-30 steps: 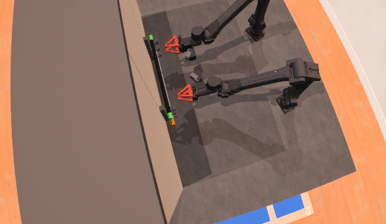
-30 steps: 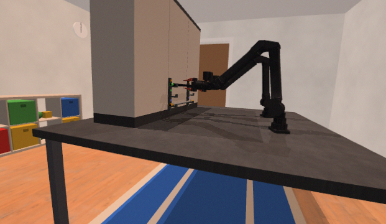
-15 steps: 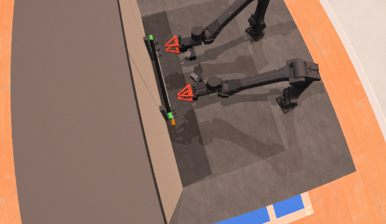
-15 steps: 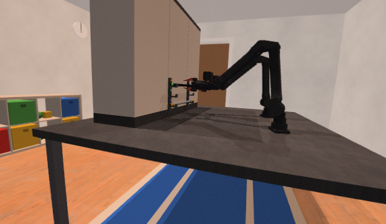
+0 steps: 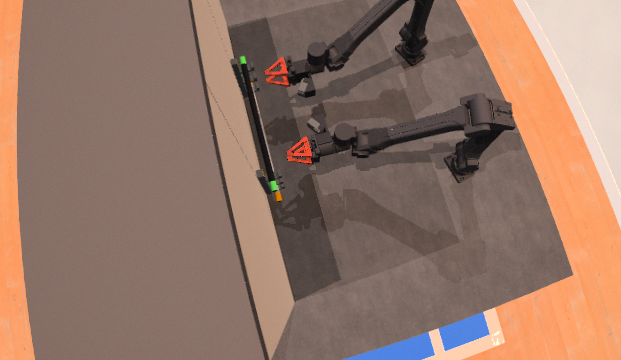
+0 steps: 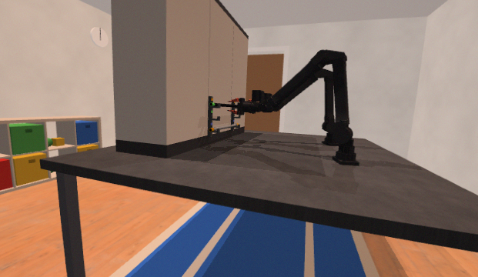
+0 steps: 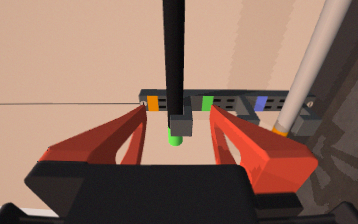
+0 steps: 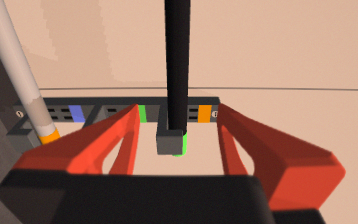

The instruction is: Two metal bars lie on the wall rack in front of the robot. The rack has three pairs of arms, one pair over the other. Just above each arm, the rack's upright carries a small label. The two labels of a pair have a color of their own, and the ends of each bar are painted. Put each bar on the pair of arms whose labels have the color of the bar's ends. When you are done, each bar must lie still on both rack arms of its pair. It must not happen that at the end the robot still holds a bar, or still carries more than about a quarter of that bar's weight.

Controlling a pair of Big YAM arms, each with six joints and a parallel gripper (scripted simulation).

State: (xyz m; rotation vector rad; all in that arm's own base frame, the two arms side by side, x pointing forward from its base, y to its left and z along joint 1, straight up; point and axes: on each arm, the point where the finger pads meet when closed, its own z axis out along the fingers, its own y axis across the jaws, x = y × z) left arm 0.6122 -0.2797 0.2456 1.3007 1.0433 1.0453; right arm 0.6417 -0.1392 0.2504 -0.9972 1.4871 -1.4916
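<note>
The left arm (image 5: 425,131) (image 6: 340,92), the nearer unit, stands on the table (image 5: 390,225) (image 6: 262,185); its upper links rise steeply to a high elbow, and its forearm slopes down to a nearly level wrist facing the wall (image 5: 270,310) (image 6: 185,77) (image 7: 55,50) (image 8: 280,50). The left gripper (image 5: 288,157) (image 6: 228,106) (image 7: 178,111) is partly open, with its fingers one above the other, and contains nothing. At the near upright (image 5: 262,181) (image 6: 210,117) (image 7: 195,93), the black bar (image 5: 258,120) (image 6: 225,105) (image 7: 174,60) (image 8: 177,60), with green ends, lies on the top rack arm, below the orange label (image 7: 153,103) (image 8: 204,113). The pale bar (image 5: 278,196) (image 6: 227,127) (image 7: 310,65) (image 8: 15,60), with orange ends, lies on the lowest rack arm, below the blue label (image 7: 261,103) (image 8: 76,113). The middle rack arm, below the green label (image 7: 208,103) (image 8: 142,113), carries no bar. Beyond, the right arm (image 5: 370,27) (image 6: 328,96) has a similar raised elbow and forward-reaching forearm. The right gripper (image 5: 266,76) (image 8: 178,111) is likewise partly open, holds nothing, and points at the far upright (image 5: 238,77) (image 8: 130,101), in front of the black bar. Both bars span the two uprights in this same arrangement, so neither matches its label color.
</note>
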